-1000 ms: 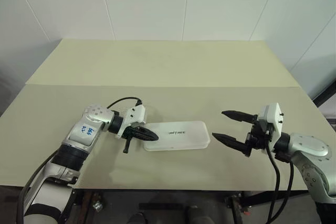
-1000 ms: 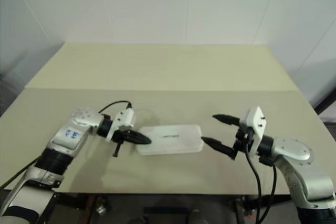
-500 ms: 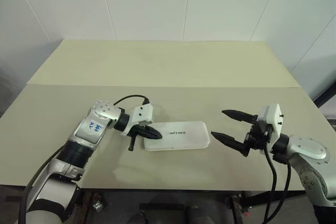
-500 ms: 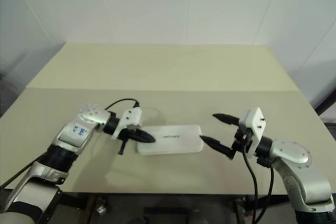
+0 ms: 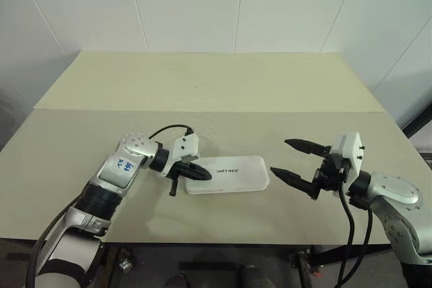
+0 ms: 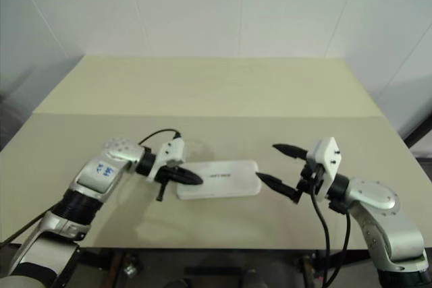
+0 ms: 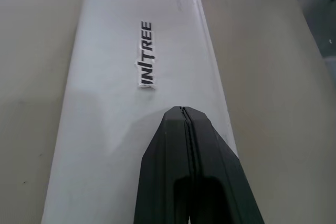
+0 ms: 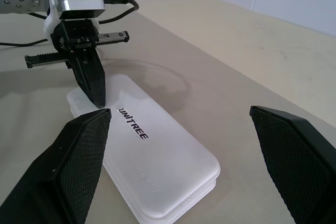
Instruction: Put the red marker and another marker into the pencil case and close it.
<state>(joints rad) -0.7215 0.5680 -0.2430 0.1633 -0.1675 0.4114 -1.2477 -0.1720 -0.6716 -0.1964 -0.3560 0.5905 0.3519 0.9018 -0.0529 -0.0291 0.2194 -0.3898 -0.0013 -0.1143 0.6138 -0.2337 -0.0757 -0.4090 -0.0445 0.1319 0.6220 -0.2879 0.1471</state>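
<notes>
The white pencil case lies closed and flat on the table, with "UNITREE" lettering on its lid. My left gripper is shut, its joined tips down at the lid's left end; whether they touch it I cannot tell. From the right wrist view that same shut gripper points down at the case's far end. My right gripper hangs open just right of the case, level, one finger on each side and nothing between them. The red marker and the other marker are hidden from view.
The beige table runs back to white walls, with a seam across its middle. Its front edge lies close below both arms. A black cable loops over my left wrist.
My left forearm and wrist have shifted slightly right toward the case and the wrist has turned a little, with the tips staying at the lid's left end. The right arm has kept still.
</notes>
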